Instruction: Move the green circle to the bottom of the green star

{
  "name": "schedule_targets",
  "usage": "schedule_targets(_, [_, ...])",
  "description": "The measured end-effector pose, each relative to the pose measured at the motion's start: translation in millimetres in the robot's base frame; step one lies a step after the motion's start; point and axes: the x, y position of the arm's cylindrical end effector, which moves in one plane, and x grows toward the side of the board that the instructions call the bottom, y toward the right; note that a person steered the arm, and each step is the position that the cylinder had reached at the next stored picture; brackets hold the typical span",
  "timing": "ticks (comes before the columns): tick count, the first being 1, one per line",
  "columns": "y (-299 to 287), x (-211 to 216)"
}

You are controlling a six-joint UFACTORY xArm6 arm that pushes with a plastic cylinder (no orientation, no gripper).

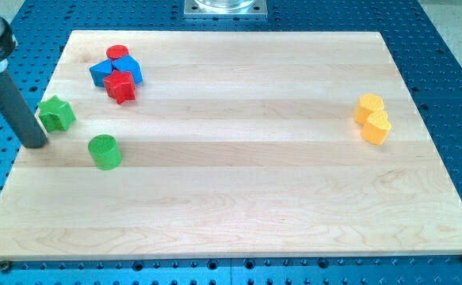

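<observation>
The green circle stands on the wooden board at the view's left. The green star lies up and to the left of it, a short gap apart. My tip rests on the board just left of and slightly below the green star, and left of the green circle. It touches neither block that I can tell.
A cluster sits at the view's top left: a red circle, two blue blocks and a red star. Two yellow blocks sit together at the right. Blue perforated table surrounds the board.
</observation>
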Motion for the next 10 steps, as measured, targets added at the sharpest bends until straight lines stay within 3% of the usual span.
schedule_targets(2, [46,-62])
schedule_targets(4, [46,-73])
schedule_targets(5, [35,-55])
schedule_targets(7, [47,51])
schedule_targets(8, [107,92])
schedule_targets(9, [147,66])
schedule_targets(10, [136,31])
